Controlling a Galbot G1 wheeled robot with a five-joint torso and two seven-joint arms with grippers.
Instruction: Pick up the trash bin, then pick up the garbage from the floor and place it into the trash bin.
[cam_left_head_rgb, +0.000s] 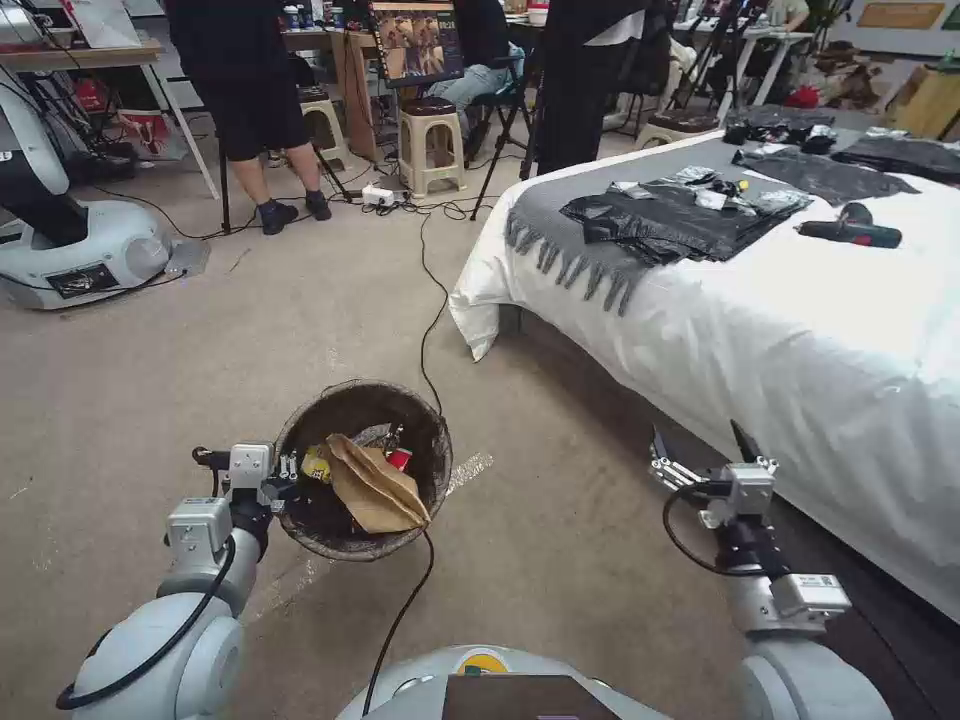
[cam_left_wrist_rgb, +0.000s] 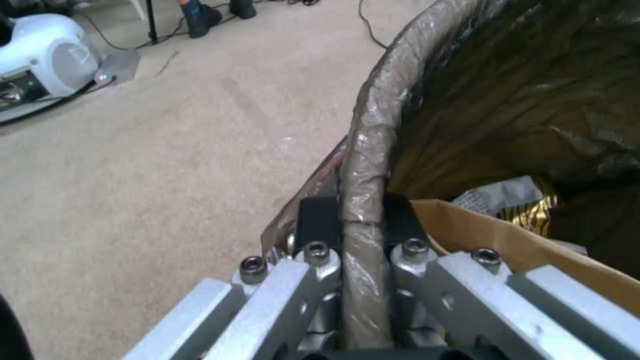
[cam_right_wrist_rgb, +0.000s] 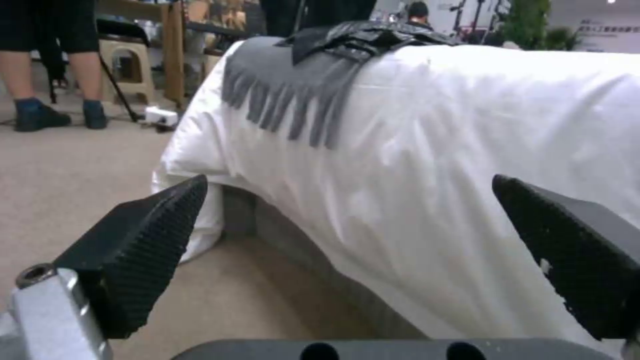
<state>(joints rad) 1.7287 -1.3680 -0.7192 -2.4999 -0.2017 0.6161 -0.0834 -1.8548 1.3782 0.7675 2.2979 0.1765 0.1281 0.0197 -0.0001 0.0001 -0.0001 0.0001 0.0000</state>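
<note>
We see a beige carpeted floor (cam_left_head_rgb: 250, 330) spreading out from a white-sheeted bed (cam_left_head_rgb: 800, 340), our landmark here, with a grey fringed throw (cam_left_head_rgb: 580, 215) across it. Left of the bed, the trash bin (cam_left_head_rgb: 425, 440) is gripped by our left gripper (cam_left_wrist_rgb: 353, 210), its jaws clamped on the lined rim. Inside lie the garbage, a brown paper bag (cam_left_head_rgb: 375, 490) and wrappers. Our right gripper (cam_right_wrist_rgb: 347, 260) hangs just beside the bed, jaws spread wide and empty.
</note>
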